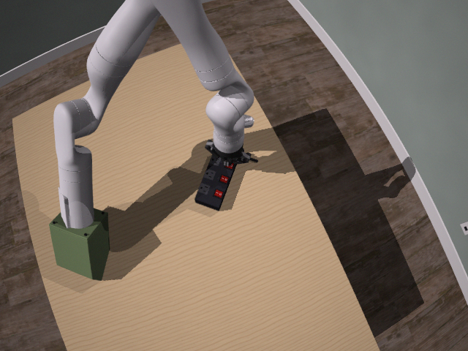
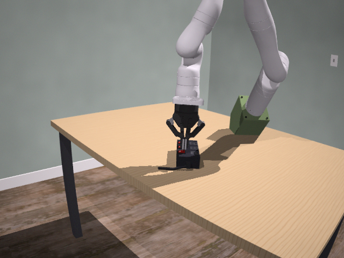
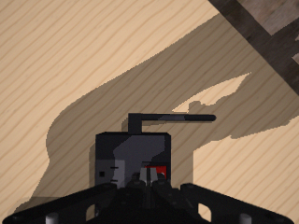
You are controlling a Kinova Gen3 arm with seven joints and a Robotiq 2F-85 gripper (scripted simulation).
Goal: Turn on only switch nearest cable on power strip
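Wooden table point(image 2: 250, 177) carries power strip point(image 1: 211, 189); green pedestal point(image 1: 81, 251).
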